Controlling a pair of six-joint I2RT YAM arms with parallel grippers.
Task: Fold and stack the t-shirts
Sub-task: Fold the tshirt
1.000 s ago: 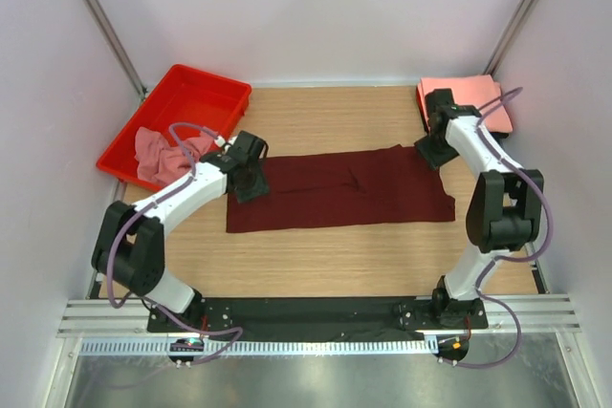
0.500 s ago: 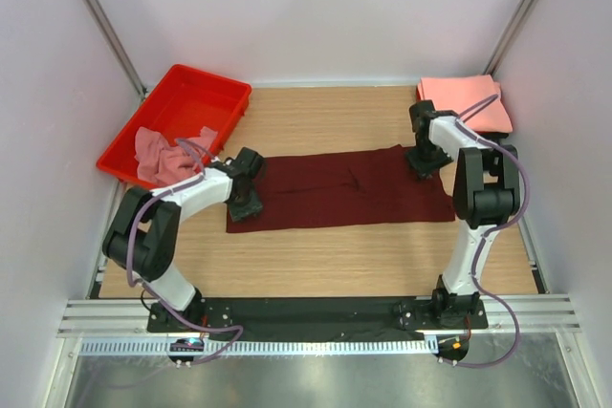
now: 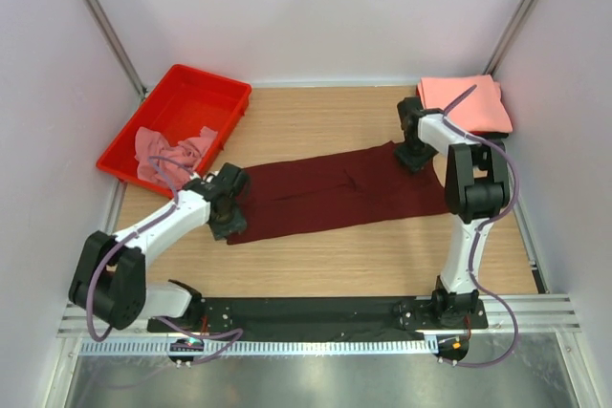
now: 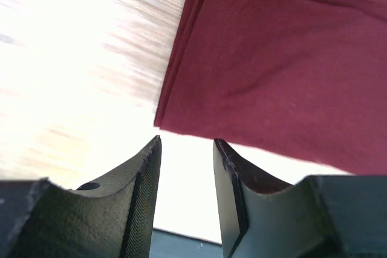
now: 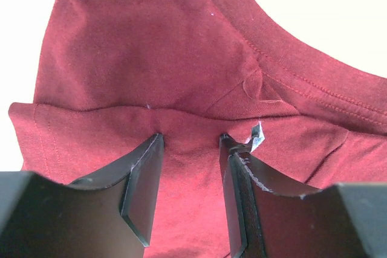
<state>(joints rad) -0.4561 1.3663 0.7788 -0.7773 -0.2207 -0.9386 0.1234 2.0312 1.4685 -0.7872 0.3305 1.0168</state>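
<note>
A: Changes since a second ago?

B: Left end effector [image 3: 228,222] swung nearer, now at the near-left corner of the maroon t-shirt [image 3: 335,193]. Right end effector [image 3: 413,155] drawn in to the far-right corner. Cloth no longer a flat rectangle: skewed, lying slantwise on the surface [image 3: 335,265].

A: Materials, left to right?

B: Rigid glossy red tray [image 3: 196,102], with a crumpled dusty pink t-shirt [image 3: 167,155] heaped at its near end. Pale wood grain underneath. Maroon jersey, soft and matte, with a stitched neckline [image 5: 302,83] and a small white tag [image 5: 257,134]. Salmon-pink t-shirt [image 3: 464,102] folded square at far right.

A: Grips?

B: Left: fingers [image 4: 142,179] parted, nothing between them, shirt corner just ahead of the tips. Right: parted too, released, standing over a raised fold by the neckline, with cloth beneath.
</note>
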